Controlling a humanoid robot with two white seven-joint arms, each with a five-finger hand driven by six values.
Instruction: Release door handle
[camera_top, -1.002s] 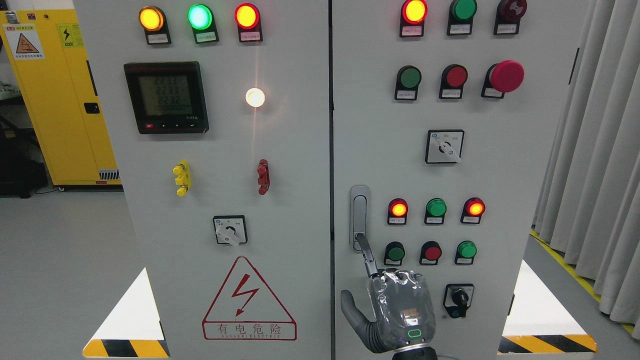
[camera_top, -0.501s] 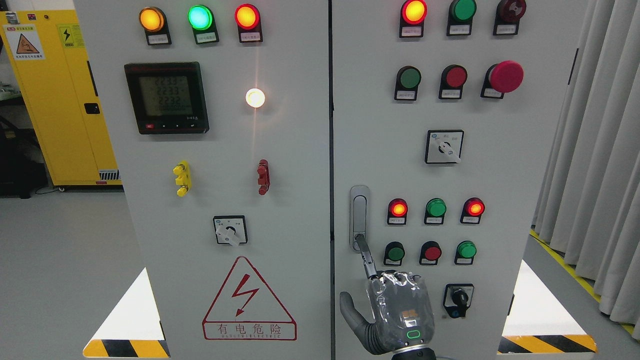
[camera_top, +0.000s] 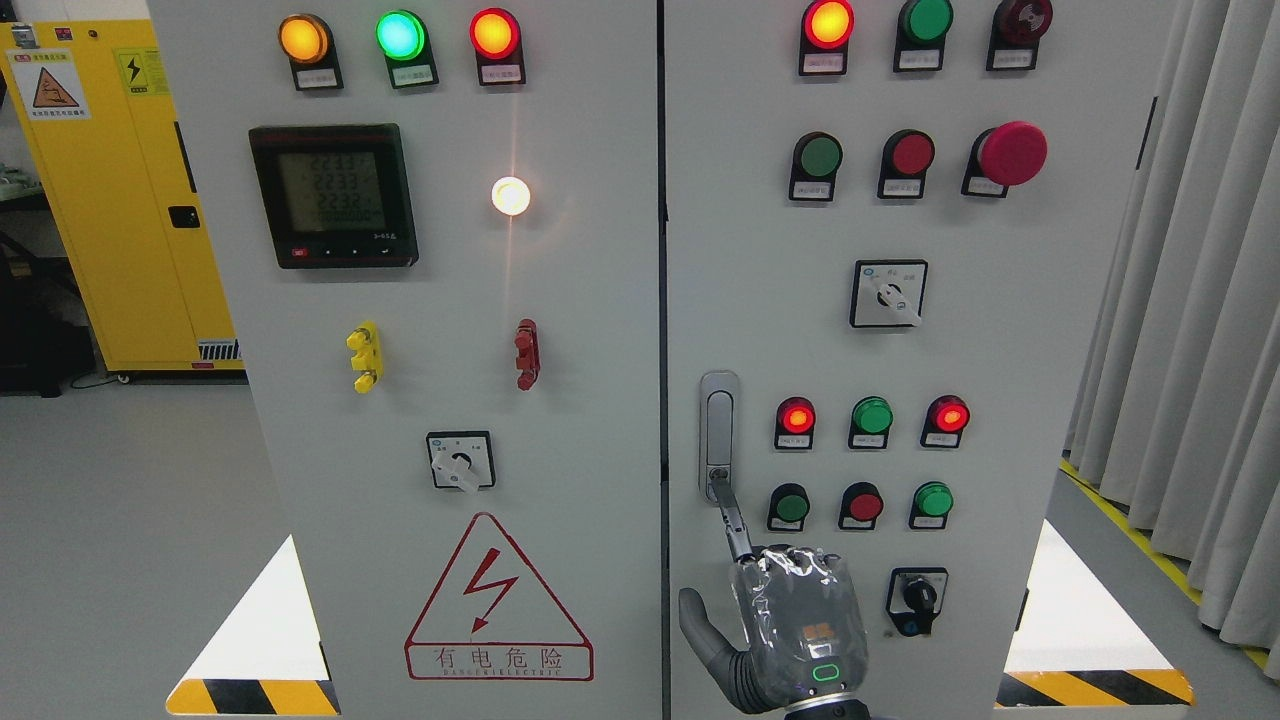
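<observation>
Grey door handle (camera_top: 718, 432) sits low on right cabinet door (camera_top: 1000, 330). We see right hand (camera_top: 790, 625) fisted, index fingertip (camera_top: 719, 489) touching handle base, gripping nothing. Release step underway; next, withdraw finger downward.

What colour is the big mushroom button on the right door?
Red, a dark crimson. The mushroom button shows plainly in the head view, upper right of the right door.
</observation>
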